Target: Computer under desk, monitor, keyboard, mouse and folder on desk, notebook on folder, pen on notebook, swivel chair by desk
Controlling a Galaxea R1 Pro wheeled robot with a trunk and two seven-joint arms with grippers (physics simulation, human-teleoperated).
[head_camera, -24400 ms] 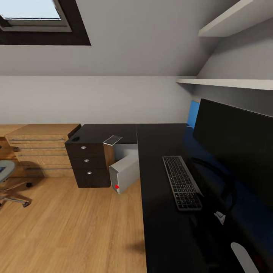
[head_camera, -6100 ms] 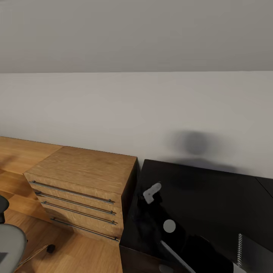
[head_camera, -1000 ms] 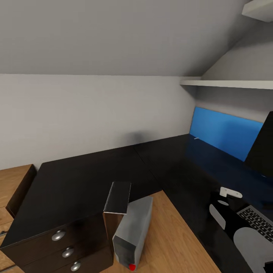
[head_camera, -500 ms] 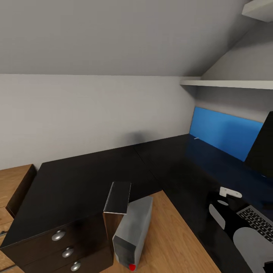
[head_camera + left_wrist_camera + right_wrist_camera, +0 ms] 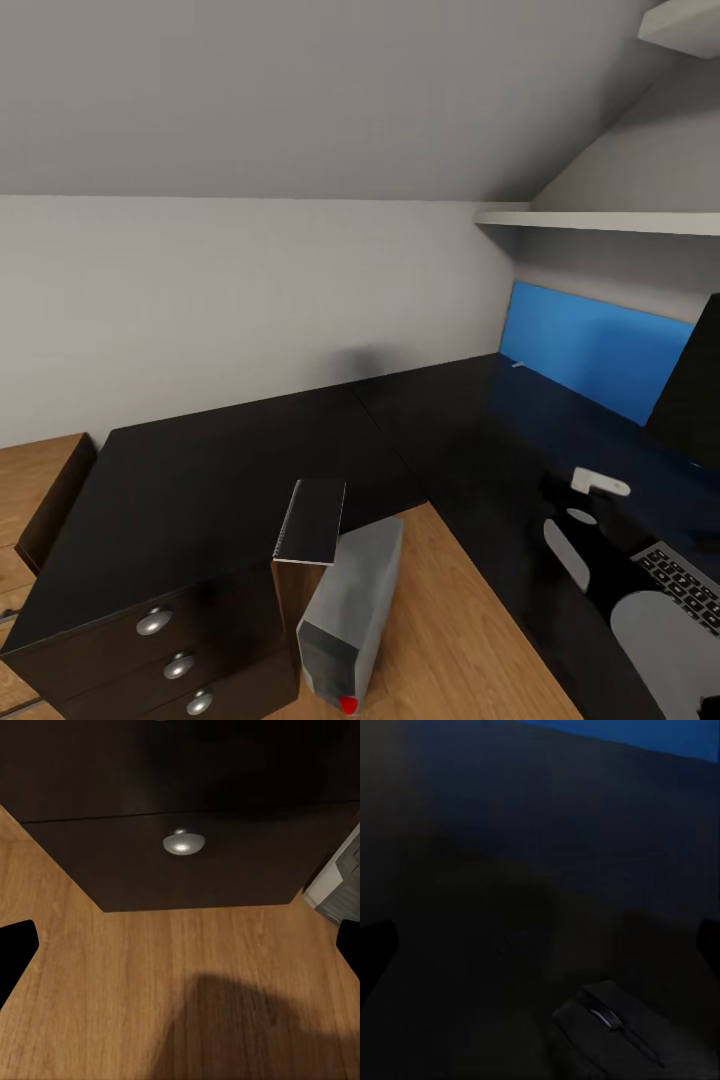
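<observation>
The dark spiral notebook (image 5: 311, 520) lies at the black desk's (image 5: 230, 470) inner edge, partly overhanging. Below it the grey computer tower (image 5: 351, 610) leans on the wood floor under the desk. At the right edge stand the black monitor (image 5: 697, 395) and the keyboard (image 5: 688, 592). My right arm (image 5: 598, 540) reaches over the desk beside the keyboard. In the right wrist view my right gripper (image 5: 540, 937) is open above the dark desktop, with a dark mouse-like object (image 5: 611, 1021) below it. My left gripper (image 5: 180, 945) is open above the floor, facing a drawer knob (image 5: 183, 844).
A dark drawer unit (image 5: 165, 650) stands under the desk's left wing, with a wooden dresser's corner (image 5: 35, 480) beside it. A blue panel (image 5: 590, 345) lines the wall behind the desk, under a white shelf (image 5: 600, 218). The ceiling slopes low. The tower's corner (image 5: 341, 881) is near my left gripper.
My right arm has shifted a little forward over the desk, away from the keyboard. The view and everything else are unchanged over the last second.
</observation>
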